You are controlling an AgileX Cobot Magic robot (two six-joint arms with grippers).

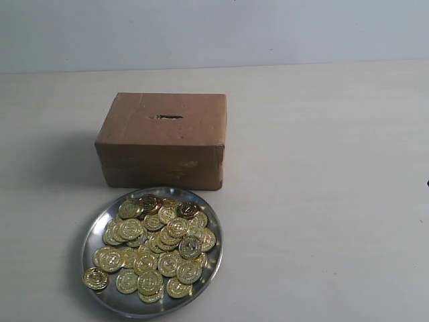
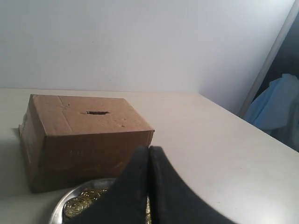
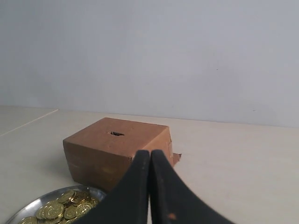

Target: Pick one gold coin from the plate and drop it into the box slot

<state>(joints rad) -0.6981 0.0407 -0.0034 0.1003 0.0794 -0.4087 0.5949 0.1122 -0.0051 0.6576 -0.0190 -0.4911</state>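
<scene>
A round steel plate heaped with gold coins lies on the table in front of a brown cardboard box. The box slot is a dark slit in the box's top face. Neither arm shows in the exterior view. My left gripper is shut with nothing between its black fingers; beyond it are the box, the slot and the plate's rim with coins. My right gripper is also shut and empty, held back from the box, its slot and the plate.
The pale table runs out to the right of the box and plate. A white wall stands behind. Blue cloth hangs beyond the table's right edge in the left wrist view.
</scene>
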